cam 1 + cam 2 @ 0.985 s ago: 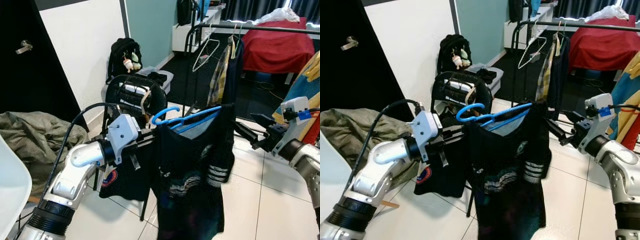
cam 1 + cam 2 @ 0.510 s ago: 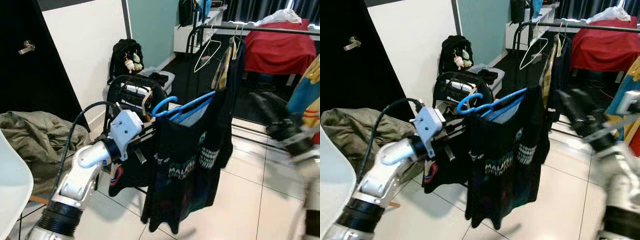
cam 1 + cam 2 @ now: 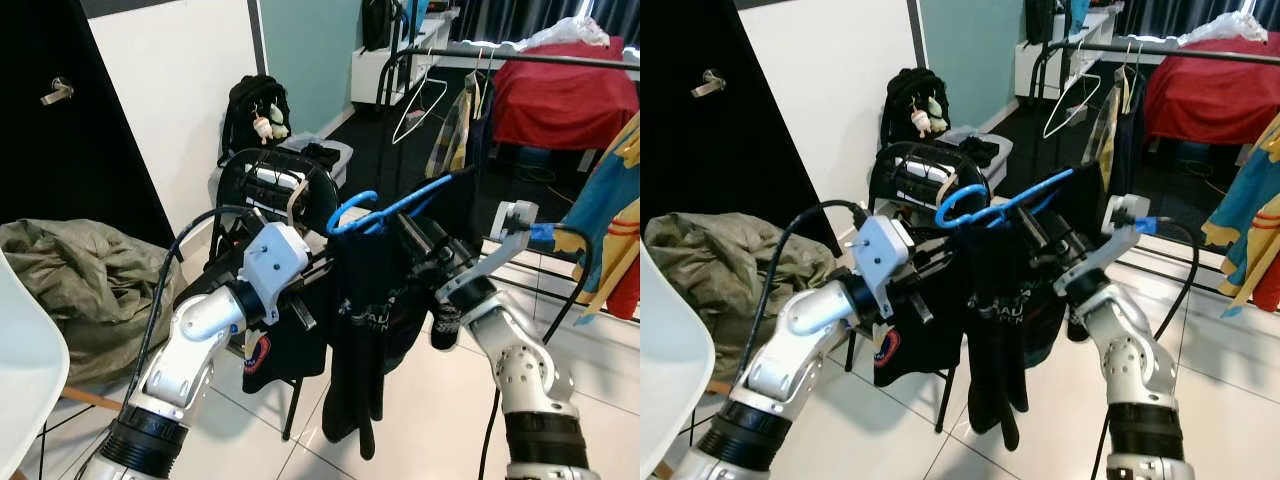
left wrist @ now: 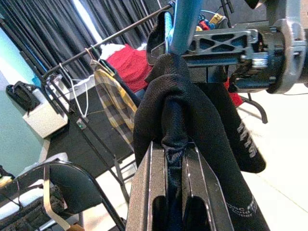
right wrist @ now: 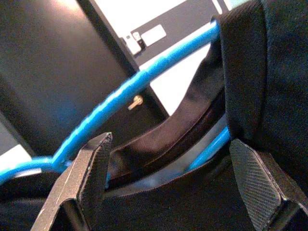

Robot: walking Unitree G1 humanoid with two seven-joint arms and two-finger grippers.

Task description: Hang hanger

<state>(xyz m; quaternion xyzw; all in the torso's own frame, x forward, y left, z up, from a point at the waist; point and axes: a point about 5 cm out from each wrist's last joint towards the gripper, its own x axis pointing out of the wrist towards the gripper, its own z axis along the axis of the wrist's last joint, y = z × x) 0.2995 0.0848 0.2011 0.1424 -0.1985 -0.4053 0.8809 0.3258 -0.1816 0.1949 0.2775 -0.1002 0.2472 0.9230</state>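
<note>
Left gripper (image 3: 322,268), near-left of centre, is clamped on a bunched fold of the black t-shirt (image 3: 365,330); the left wrist view shows cloth squeezed between its two fingers (image 4: 147,192). So this arm carries the load. The blue hanger (image 3: 395,205) sits just above and to the right of that grip, shirt draped over it, hook end toward the left gripper, long axis running up and away to the far right.

Right gripper (image 3: 420,238) comes in from the right, fingers spread wide. In the right wrist view the two fingertips (image 5: 94,161) straddle the hanger's blue bars and the shirt shoulder without touching them. It is the arm nearer the hanger's far-right end.

Clothes rail (image 3: 540,58) is far and to the right, well apart from the hanger, with a white hanger (image 3: 418,100) and a plaid garment (image 3: 450,135) already on it. Black chair (image 3: 270,185) stands just behind the left arm.

Judgement: hook points left and near, away from the rail, so the hanger likely needs carrying to the far right and turning before the hook can meet the bar. The right gripper closing on the blue bar looks like the next step.
</note>
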